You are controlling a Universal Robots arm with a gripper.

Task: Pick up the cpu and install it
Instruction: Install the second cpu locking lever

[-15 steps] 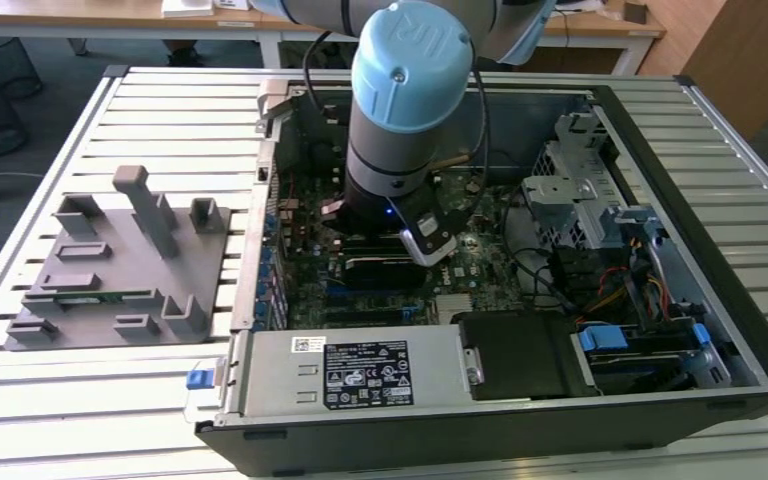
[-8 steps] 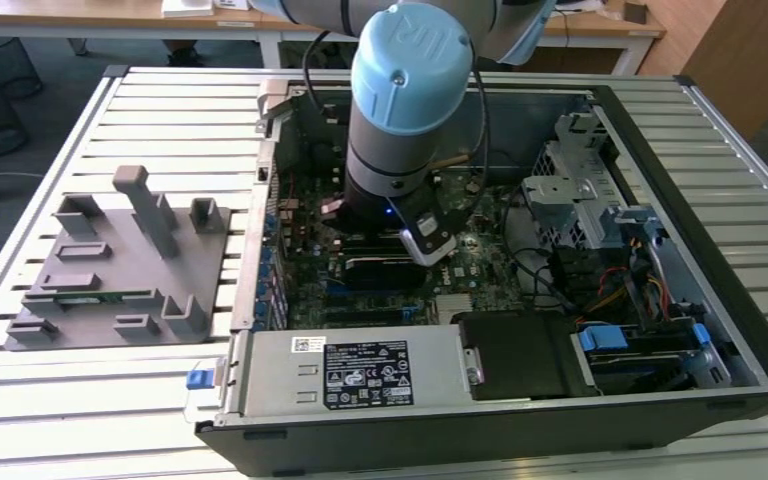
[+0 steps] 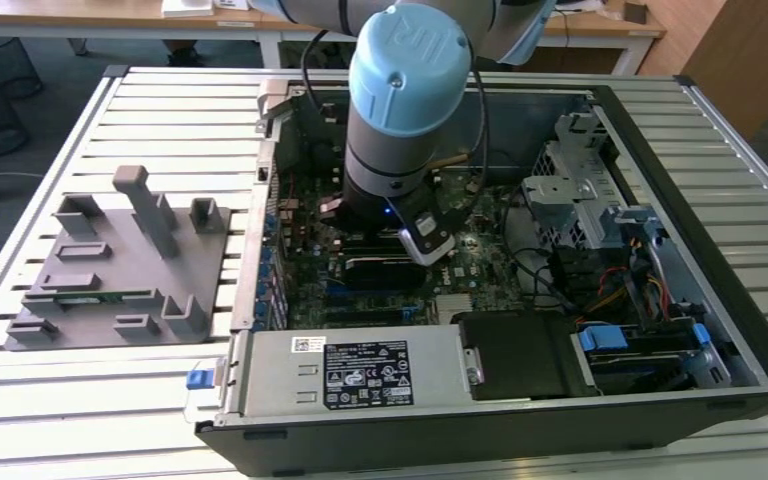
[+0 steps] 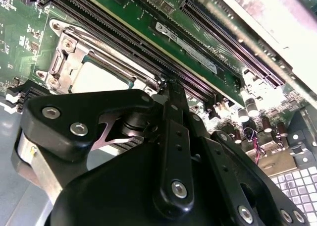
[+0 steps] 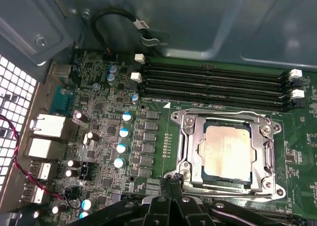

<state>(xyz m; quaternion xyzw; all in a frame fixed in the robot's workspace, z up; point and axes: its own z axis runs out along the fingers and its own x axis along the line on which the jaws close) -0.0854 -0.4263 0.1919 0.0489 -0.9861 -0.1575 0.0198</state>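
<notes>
Gripper (image 5: pixel 171 184) fingers pinching together empty, hovering at eight o'clock of the cpu (image 5: pixel 227 152) sitting in its socket frame (image 5: pixel 185 137); descending risks nudging the chip, bending pins.

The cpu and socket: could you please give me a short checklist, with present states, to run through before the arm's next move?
1. The cpu lies inside the socket frame: ok.
2. Cpu flat and square in the frame, no corner visibly raised: ok in both wrist views.
3. Gripper free of the cpu: ok; it sits at the frame's edge, beside the chip.
4. Fingers open or shut: shut.
5. Memory slots beside the socket unobstructed: ok.
6. Arm clear of the case walls: ok in the exterior view.
</notes>
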